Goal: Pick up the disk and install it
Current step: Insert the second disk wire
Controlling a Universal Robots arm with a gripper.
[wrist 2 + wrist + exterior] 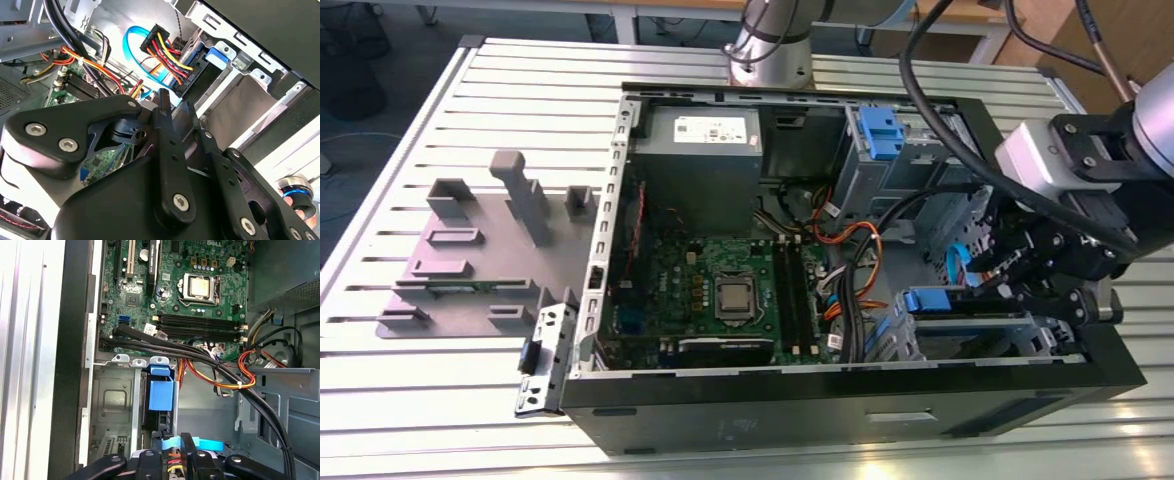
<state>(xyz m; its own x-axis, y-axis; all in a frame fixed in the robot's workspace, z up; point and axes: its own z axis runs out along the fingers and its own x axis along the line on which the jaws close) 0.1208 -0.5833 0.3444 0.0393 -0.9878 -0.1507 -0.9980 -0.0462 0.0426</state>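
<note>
The disk [941,300] sits edge-up in the metal drive cage at the near corner of the open computer case, on the exterior view's right. Its blue carrier rail [161,390] shows between the cage walls in the first wrist view. A blue data cable [137,55] and a power plug with red, yellow and black wires [172,65] run to its end. My black gripper [994,290] hangs just above and beside the disk, fingers part open with nothing between them. The fingertips [162,102] point down at the cage, and in the first wrist view the gripper [186,440] is over the cabled end.
The case holds a green motherboard [720,290], a grey power-supply box [704,135] and a second blue caddy [881,135] in the far bay. Black and orange cables [220,375] cross beside the cage. A grey fixture plate [467,260] lies on the slatted table at the exterior view's left.
</note>
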